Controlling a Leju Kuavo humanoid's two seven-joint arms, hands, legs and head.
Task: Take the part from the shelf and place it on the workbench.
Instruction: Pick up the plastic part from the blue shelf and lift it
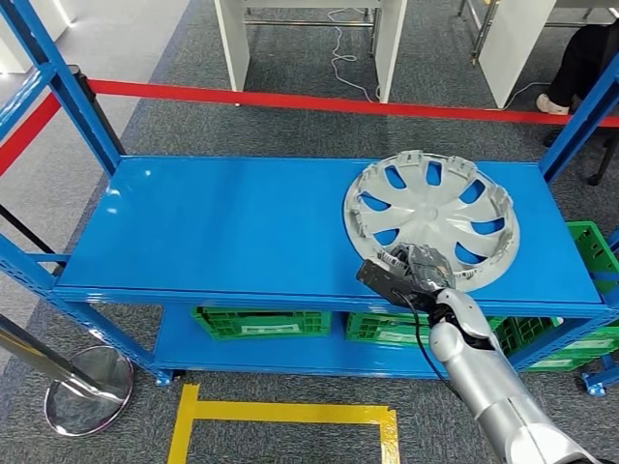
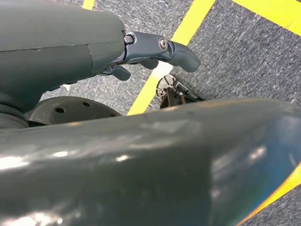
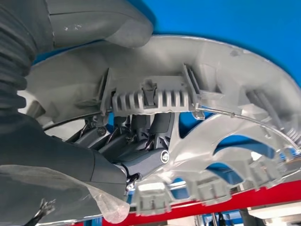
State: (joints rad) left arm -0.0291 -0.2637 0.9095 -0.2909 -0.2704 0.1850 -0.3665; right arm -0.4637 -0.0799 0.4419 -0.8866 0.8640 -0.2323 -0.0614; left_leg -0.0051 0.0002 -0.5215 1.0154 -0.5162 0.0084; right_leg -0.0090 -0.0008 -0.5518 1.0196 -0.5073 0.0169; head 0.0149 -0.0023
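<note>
I stand on a grey carpet floor (image 1: 292, 126) with yellow tape lines (image 1: 284, 414) near my feet. A red belt (image 1: 307, 101) runs across the room behind the blue rack, and a shiny round stand base (image 1: 89, 389) sits on the floor at the left. Further back are white table legs (image 1: 235, 43), a loose white cable (image 1: 349, 58) and a person's dark legs (image 1: 580, 66).

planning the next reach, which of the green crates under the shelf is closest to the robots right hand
The middle green crate on the lower shelf, just below and left of the right hand. The left crate lies farther left, and the right crates beyond the arm.
</note>
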